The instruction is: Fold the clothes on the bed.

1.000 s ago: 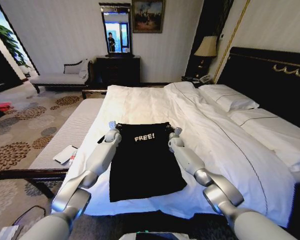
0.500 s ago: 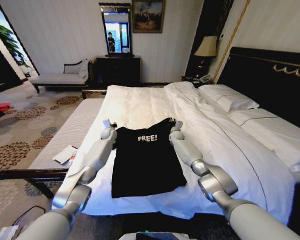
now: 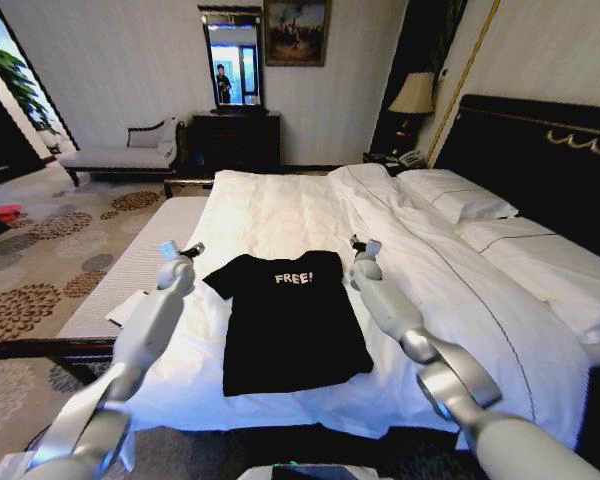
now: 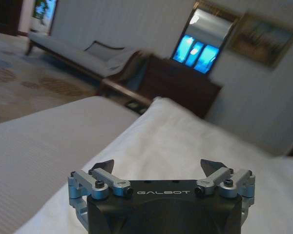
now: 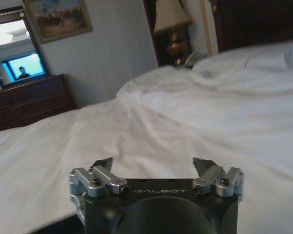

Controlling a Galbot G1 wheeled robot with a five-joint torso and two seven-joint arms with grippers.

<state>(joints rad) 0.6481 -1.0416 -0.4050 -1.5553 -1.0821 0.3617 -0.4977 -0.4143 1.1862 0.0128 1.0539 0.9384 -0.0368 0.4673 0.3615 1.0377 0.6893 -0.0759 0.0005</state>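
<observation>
Black T-shirt (image 3: 291, 320) lies flat on the white duvet near the foot of the bed (image 3: 450, 270), "FREE!" lettering up, only the left sleeve spread. Left gripper (image 3: 181, 251) hovers just off the left sleeve, above the duvet's edge, fingers apart, empty. Right gripper (image 3: 362, 244) hovers just beside the right shoulder, fingers likewise apart, holding nothing. Pillows (image 3: 455, 196) rest against the dark headboard (image 3: 540, 150).
</observation>
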